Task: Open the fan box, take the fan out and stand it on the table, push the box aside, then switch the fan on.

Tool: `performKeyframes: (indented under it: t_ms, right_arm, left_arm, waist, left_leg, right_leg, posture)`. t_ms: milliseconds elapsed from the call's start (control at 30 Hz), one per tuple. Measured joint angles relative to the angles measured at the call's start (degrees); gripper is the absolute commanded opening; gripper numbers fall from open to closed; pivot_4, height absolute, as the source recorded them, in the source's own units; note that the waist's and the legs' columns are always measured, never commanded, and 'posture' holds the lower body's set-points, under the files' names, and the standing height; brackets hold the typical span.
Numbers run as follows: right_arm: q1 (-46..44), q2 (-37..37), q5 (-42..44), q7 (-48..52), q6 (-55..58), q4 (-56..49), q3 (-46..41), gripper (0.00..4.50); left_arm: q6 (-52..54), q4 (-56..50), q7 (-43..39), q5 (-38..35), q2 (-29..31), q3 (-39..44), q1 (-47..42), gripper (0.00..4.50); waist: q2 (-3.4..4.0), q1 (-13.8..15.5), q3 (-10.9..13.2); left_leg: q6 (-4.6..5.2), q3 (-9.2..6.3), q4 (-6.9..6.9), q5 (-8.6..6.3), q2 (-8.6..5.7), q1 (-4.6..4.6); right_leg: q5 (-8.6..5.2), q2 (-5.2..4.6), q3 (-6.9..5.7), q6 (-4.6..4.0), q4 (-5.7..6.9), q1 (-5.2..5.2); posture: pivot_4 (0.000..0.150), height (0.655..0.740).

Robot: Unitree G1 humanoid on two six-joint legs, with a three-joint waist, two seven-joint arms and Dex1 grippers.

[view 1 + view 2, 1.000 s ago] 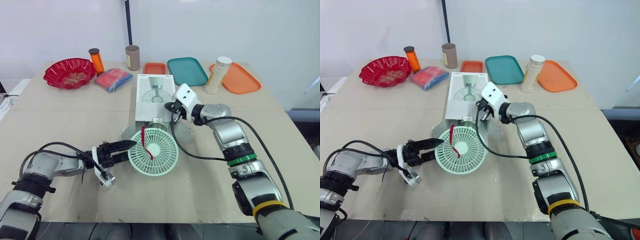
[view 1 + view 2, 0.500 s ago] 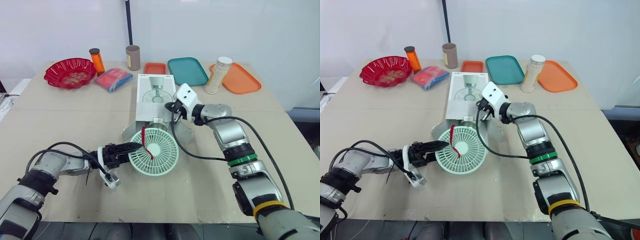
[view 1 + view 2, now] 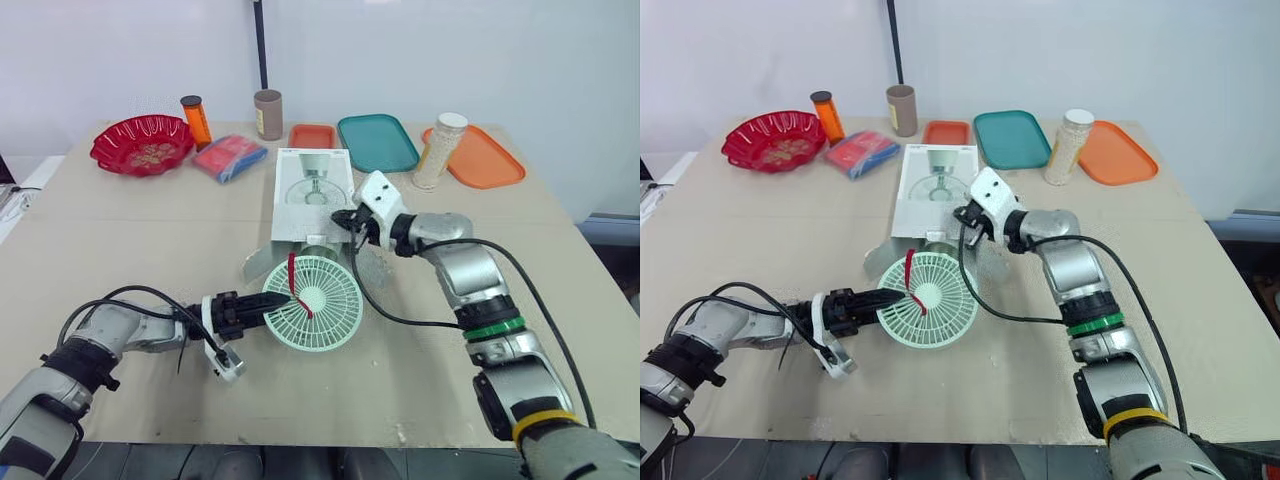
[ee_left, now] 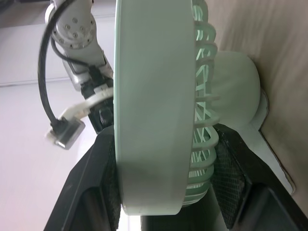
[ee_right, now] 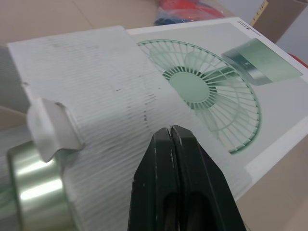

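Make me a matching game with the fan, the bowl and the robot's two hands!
Things:
1. fan
2. bowl
3. left hand
4. right hand

What fits:
A. red, at the far end of the table
B. shut, with its tip at the box
C. pale green, with a round grille
D. clamped on the fan's rim

Right pairs: 1-C, 2-A, 3-D, 4-B.

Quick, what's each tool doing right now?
Left tool: closed on the rim of the fan.
Right tool: closed, holding nothing, tips over the box.
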Motion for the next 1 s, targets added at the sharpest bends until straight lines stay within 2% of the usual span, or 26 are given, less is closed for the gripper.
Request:
performKeyframes:
  t_ms: [100,167,200,233,333,400,433,533,900,1000]
  right_arm:
    - [1.7,-2.3,3.4,3.2,1.8,-5.5,-1.2,2.13]
    - [4.5,-5.2,6.8,6.2,1.9,-12.3,-3.2,2.7]
    - [5.4,-6.2,7.8,7.4,1.2,-13.7,-3.7,3.33]
    - [5.7,-6.4,8.0,7.6,0.9,-14.0,-3.9,3.4]
    - [11.3,-9.9,12.4,12.7,-3.5,-18.5,-7.3,4.45]
    - [14.6,-12.8,16.0,16.2,-3.2,-21.1,-9.1,4.45]
    - [17.4,-17.0,19.1,20.1,-2.8,-23.4,-10.9,4.45]
    - [19.0,-19.6,20.0,22.0,-2.9,-24.3,-11.8,4.45]
    - [21.4,-21.0,18.5,22.3,-5.3,-24.3,-9.7,4.45]
    - [21.7,-21.0,18.5,22.3,-5.8,-24.3,-9.4,4.45]
  left_arm:
    - [0.2,0.5,0.0,-0.1,-0.1,-0.3,-0.4,2.26]
    - [0.2,0.8,-0.2,-0.7,-0.2,-0.5,-0.6,2.26]
    - [0.1,1.0,-0.3,-1.0,-0.3,-0.6,-0.6,2.26]
    - [0.1,1.0,-0.4,-1.1,-0.3,-0.6,-0.6,2.26]
    - [-0.1,1.5,-1.6,-3.0,-0.4,-0.6,-0.6,2.26]
    - [-0.3,1.3,-2.5,-4.5,-0.3,-0.6,-0.6,2.26]
    - [-1.0,1.1,-3.5,-6.1,0.1,-0.6,-0.3,2.26]
    - [-1.9,0.6,-4.7,-7.6,0.5,-0.5,-0.2,2.26]
    - [-7.6,-3.6,-13.4,-16.7,4.8,2.1,2.6,2.26]
    - [-8.7,-6.0,-19.2,-24.6,6.6,3.3,5.9,2.26]
  waist:
    - [0.0,0.0,0.0]
    - [0.0,0.0,0.0]
    - [0.0,0.0,0.0]
    - [0.0,0.0,0.0]
    - [0.0,0.0,0.0]
    - [0.0,0.0,0.0]
    - [0.0,0.0,0.0]
    - [0.0,-0.1,0.0]
    - [0.0,0.0,0.0]
    - [0.0,-0.1,0.0]
  left_leg:
    - [0.0,0.0,0.01,0.01,-0.02,-0.01]
    - [0.0,0.0,0.01,0.01,-0.02,-0.01]
    - [0.0,0.0,0.02,0.01,-0.02,-0.01]
    - [0.0,0.0,0.02,0.01,-0.02,-0.01]
    - [0.01,0.01,0.05,0.01,-0.05,-0.01]
    - [0.03,0.02,0.07,0.03,-0.06,0.01]
    - [0.04,0.02,0.08,0.03,-0.06,0.02]
    - [0.05,0.06,0.09,0.04,-0.05,0.05]
    - [0.04,0.08,0.14,0.05,-0.04,0.05]
    - [0.05,0.08,0.15,0.05,-0.02,0.06]
  right_leg:
    - [-0.01,-0.01,-0.01,0.01,0.07,-0.03]
    - [-0.01,-0.01,-0.02,0.01,0.08,-0.03]
    - [-0.02,-0.01,-0.02,0.02,0.08,-0.03]
    - [-0.02,-0.02,-0.02,0.02,0.07,-0.03]
    - [-0.03,-0.05,-0.04,0.04,0.08,-0.02]
    - [-0.03,-0.06,-0.02,0.04,0.16,-0.02]
    - [-0.03,-0.05,-0.02,0.04,0.16,-0.02]
    - [-0.03,-0.06,-0.02,0.04,0.2,-0.02]
    - [-0.04,-0.06,-0.01,0.05,0.24,-0.02]
    - [-0.05,-0.05,-0.01,0.04,0.27,-0.02]
  posture:
    - [0.15,0.74]
    - [0.15,0.74]
    - [0.15,0.74]
    - [0.15,0.74]
    - [0.15,0.74]
    - [0.15,0.74]
    - [0.15,0.74]
    - [0.15,0.74]
    - [0.15,0.74]
    - [0.15,0.74]
